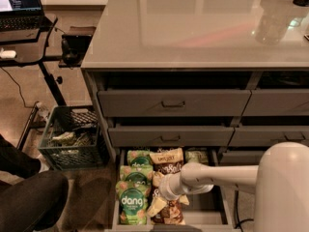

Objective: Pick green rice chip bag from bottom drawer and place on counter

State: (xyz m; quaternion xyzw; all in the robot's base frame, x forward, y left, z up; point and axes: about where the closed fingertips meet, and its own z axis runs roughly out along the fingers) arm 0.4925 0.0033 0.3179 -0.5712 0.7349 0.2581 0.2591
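Observation:
The bottom drawer [208, 211] is pulled open at the foot of the cabinet. Three green rice chip bags with white "dang" lettering lie in a column along its left side: front [131, 202], middle [136, 176], back [139, 157]. Brown-and-cream bags lie beside them [167, 161], and a paler green bag [197, 155] lies at the back. My white arm reaches in from the right. The gripper [156, 207] hangs low over the brown bags, just right of the front green bag. The glossy grey counter [203, 33] spans the top.
Two closed drawer fronts with slim handles [172, 103] sit above the open drawer. A green crate [72, 138] stands on the floor to the left. A black desk with a laptop [21, 4] is at the top left. A person's leg [29, 202] is at the bottom left.

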